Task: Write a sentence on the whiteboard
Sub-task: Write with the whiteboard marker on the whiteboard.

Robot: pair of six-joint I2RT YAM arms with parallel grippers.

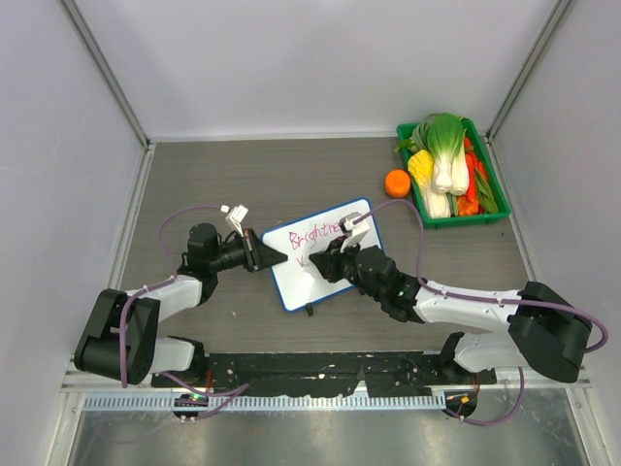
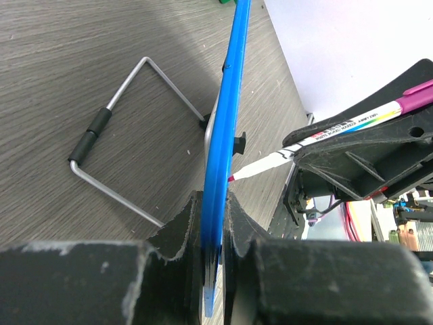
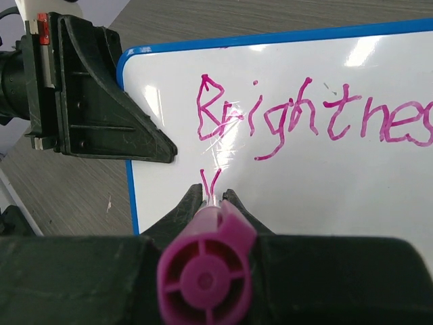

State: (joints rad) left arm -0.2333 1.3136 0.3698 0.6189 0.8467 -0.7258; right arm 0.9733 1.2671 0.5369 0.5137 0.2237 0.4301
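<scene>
Your whiteboard (image 1: pixel 294 275) stands in the middle of the worktop (image 1: pixel 223 184), between the two arms, with its writing face turned toward the right arm. From the left wrist view you see it edge-on, a thin blue frame running away from the camera, with its bent wire stand (image 2: pixel 122 122) resting on the worktop behind it.

Your left fingers (image 2: pixel 177 233) are closed on the left edge of the board, one on each face, pinching the blue frame tight.

Your right fingers (image 3: pixel 181 211) are clamped around a marker (image 2: pixel 338 127) with a white barrel and a magenta cap end, which fills the near part of the right wrist view. The marker points at the board, and its pink tip sits at the surface low on the left side. You cannot tell from these views whether the tip is pressed on or just off it.

The sentence (image 3: pixel 311 115) so far reads "Brightnes" in pink along the upper part of the board, with its right end cut off in the wrist view. Below the "B" there is a small V-shaped stroke (image 3: pixel 211 181), right at the marker tip.

At the far right of the worktop sits a green basket (image 1: pixel 452 221) holding bok choy (image 1: pixel 441 146) and other vegetables, with an orange (image 1: pixel 397 183) just beside its left wall.
</scene>
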